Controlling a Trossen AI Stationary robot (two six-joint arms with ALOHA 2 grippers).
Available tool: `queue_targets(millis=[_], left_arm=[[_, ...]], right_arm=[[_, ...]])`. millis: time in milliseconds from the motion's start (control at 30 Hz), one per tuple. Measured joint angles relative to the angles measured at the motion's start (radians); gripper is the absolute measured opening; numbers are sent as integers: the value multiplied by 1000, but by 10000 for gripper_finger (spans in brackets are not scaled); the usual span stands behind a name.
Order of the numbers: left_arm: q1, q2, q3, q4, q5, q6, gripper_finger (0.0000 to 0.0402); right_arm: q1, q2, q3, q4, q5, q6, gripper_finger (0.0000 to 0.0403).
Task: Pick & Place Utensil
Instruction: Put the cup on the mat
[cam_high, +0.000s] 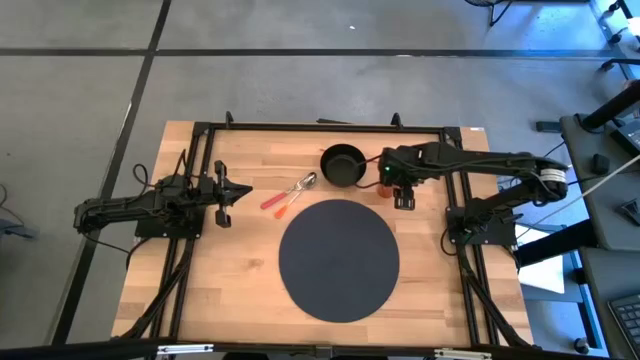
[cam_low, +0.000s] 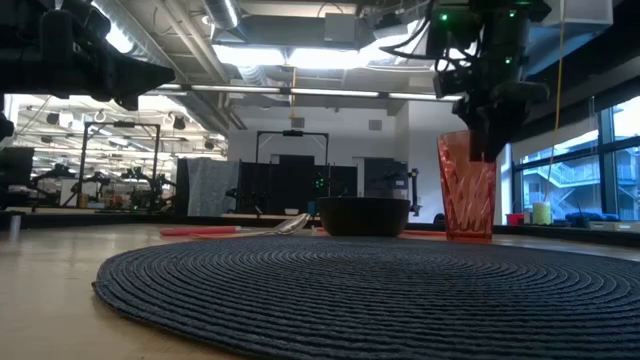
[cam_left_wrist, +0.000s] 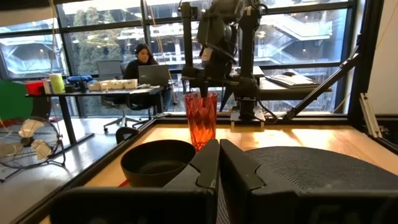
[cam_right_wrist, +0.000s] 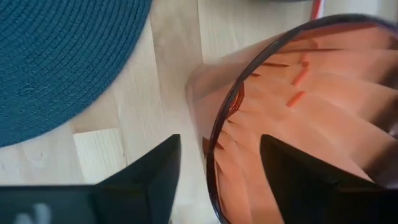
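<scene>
Starting at the left, we see the left gripper parked high near the table's left edge, its two dark fingers pressed together on nothing, aimed across the wood toward the middle. Next comes the utensil, a pair of pieces with orange-red handles and a shiny metal spoon bowl, lying flat on the bare butcher-block table just beside the black bowl and near the far edge of the mat; nothing holds it, so we judge the pick has not yet begun. The bowl is small, round, matte and dark. In front sits the round placemat, a dark woven disc with coiled ridges, carrying nothing. Further right stands the cup, a translucent red tumbler with faceted, fluted walls. The right gripper is at the cup's rim, fingers spread with one outside the wall and one over the inside, not clamped as far as we can see. We judge the task barely under way: the utensil waits on the table, and both lifting and placing remain
</scene>
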Motion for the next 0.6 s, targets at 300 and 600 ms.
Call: queue_targets(millis=[300,600], left_arm=[[0,0,0,0,0,-2,7],[0,0,0,0,0,-3,6]], right_arm=[[-2,25,0,1,0,-49,50],[41,26,91,-93,-11,14,20]])
